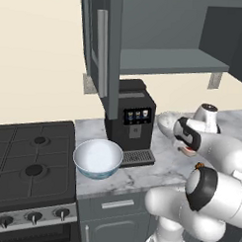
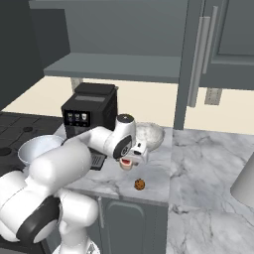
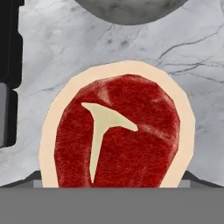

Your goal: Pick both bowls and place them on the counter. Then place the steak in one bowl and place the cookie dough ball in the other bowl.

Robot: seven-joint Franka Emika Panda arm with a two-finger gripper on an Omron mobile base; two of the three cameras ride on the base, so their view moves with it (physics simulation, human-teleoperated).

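Note:
The steak (image 3: 118, 135), red with a pale fat rim, is held above the marble counter (image 3: 52, 52). My gripper (image 3: 112, 181) is closed on it, a fingertip on either side of the meat. In the right base view the gripper (image 2: 130, 159) holds the steak above the counter. Just behind it on the counter stands the grey marbled bowl (image 2: 150, 134). The wide white bowl with blue pattern (image 1: 98, 159) sits upright on the counter near the stove. The cookie dough ball (image 2: 140, 184) rests near the counter's front edge, a little right of the gripper.
A black coffee machine (image 1: 130, 121) stands between the two bowls, and its drip tray (image 3: 6, 87) lies close to the steak's left in the hand view. The black gas stove (image 1: 32, 164) borders the counter on the left. An open cabinet door (image 1: 108, 53) hangs above.

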